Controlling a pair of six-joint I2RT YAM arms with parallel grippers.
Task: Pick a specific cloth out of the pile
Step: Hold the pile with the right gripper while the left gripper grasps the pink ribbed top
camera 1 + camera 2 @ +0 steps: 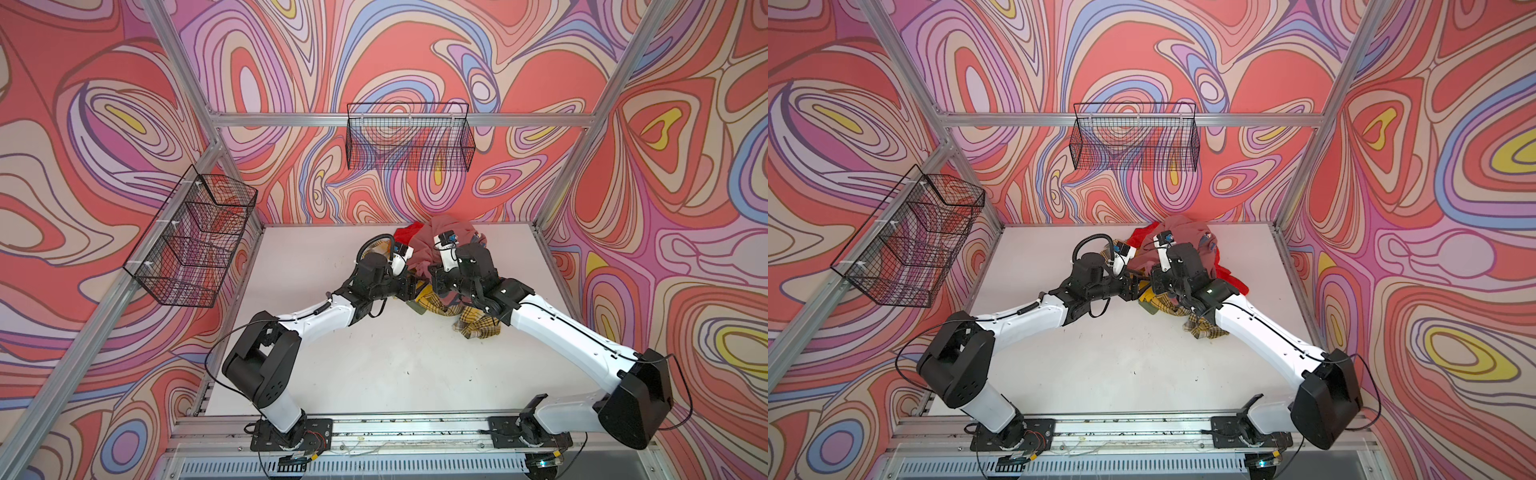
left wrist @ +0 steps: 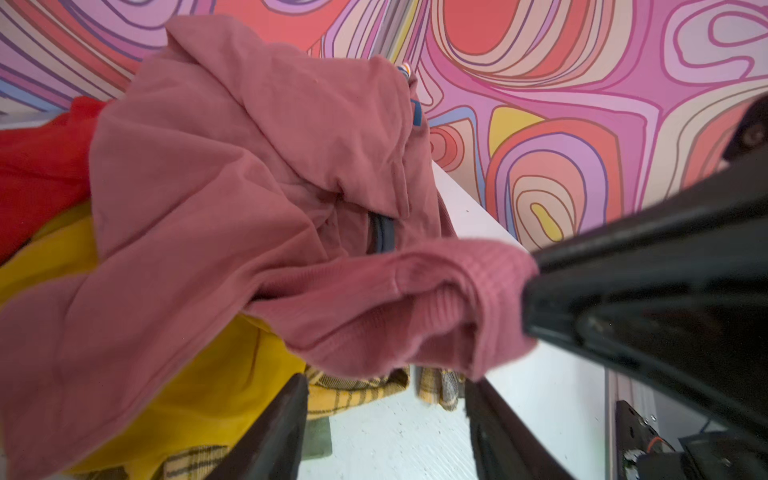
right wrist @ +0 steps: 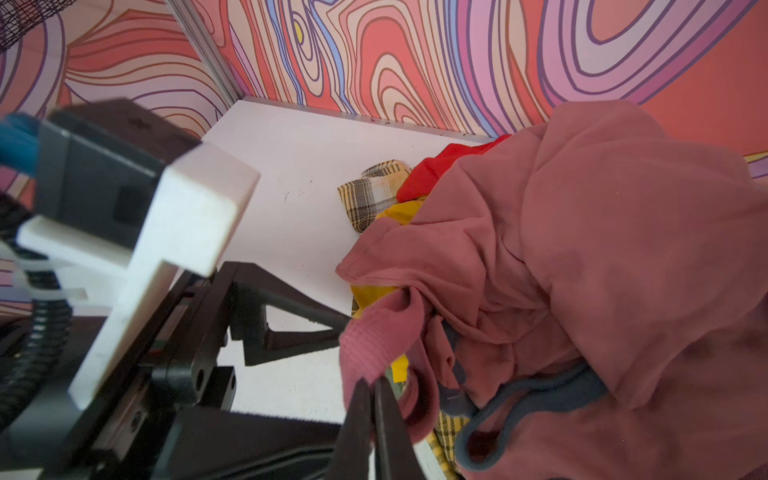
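The pile point(image 1: 451, 243) lies at the back of the table, right of the middle, with dusty pink fabric on top of red, mustard and yellow plaid pieces. The cloth point(image 2: 415, 299), dusty pink with a ribbed end, hangs off the pile's near side. Its far end runs into the other pink folds. My right gripper point(image 3: 372, 384) is shut on that ribbed end. The left gripper point(image 2: 386, 382) is open just under the same end, one finger on each side, touching nothing. A larger pink garment shows a grey-blue band point(image 3: 540, 395). In both top views the two grippers point(image 1: 424, 286) point(image 1: 1144, 286) meet at the pile's front edge.
Yellow plaid cloth point(image 1: 478, 326) spreads toward the front right, under the right arm. Red fabric point(image 1: 409, 232) sticks out at the pile's back left. One wire basket point(image 1: 409, 137) hangs on the back rail and another point(image 1: 195, 241) on the left rail. The white table point(image 1: 374, 353) is bare in front.
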